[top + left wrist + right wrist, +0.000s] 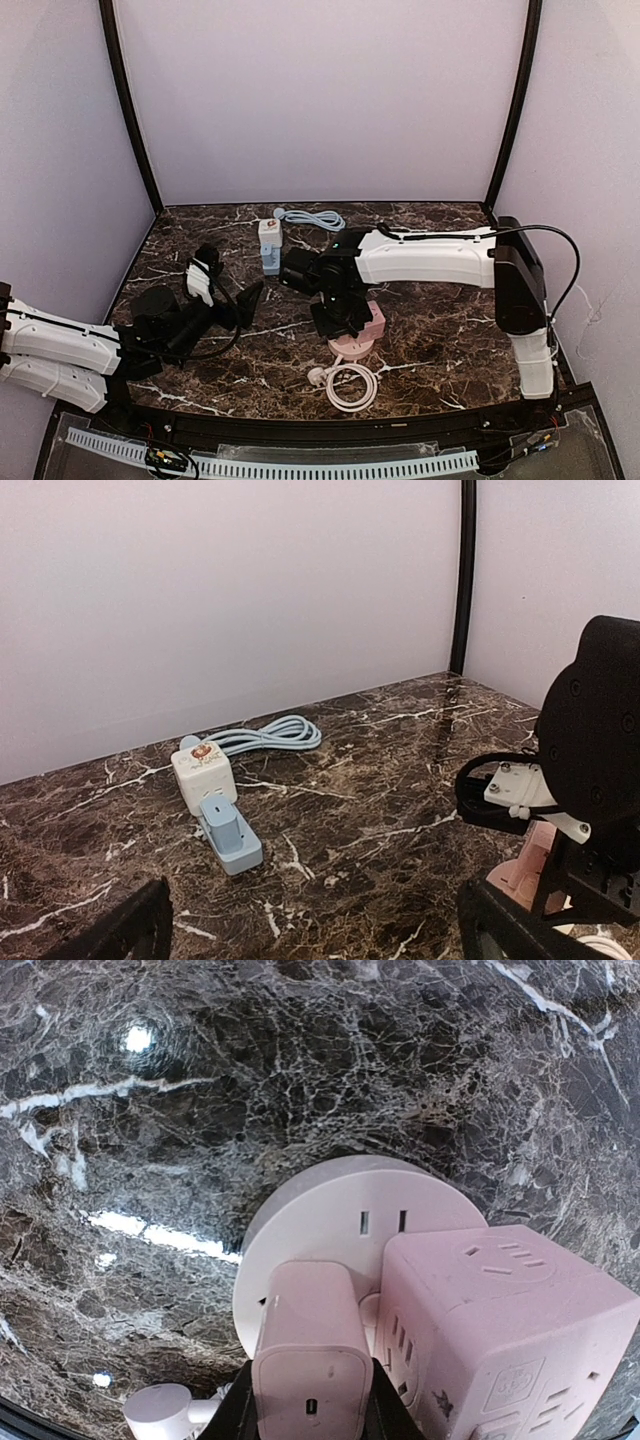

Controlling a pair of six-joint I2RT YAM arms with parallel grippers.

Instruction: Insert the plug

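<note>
My right gripper [308,1400] is shut on a pink plug adapter [310,1350] and holds it over the left part of a round pink socket base [330,1210]. Two slots [383,1222] show on the base beyond the adapter. A pink socket cube [500,1320] stands on the base, right beside the adapter. The adapter's prongs are hidden. In the top view the right gripper [343,313] covers the adapter above the pink base [352,347]. My left gripper [245,300] is open and empty, to the left of it, well above the table.
A white socket cube [203,772] with a blue adapter [228,830] on a blue base in front of it lies at the back centre, its blue cable [270,735] coiled behind. A white cord coil [350,385] with a round plug [165,1410] lies in front of the pink base.
</note>
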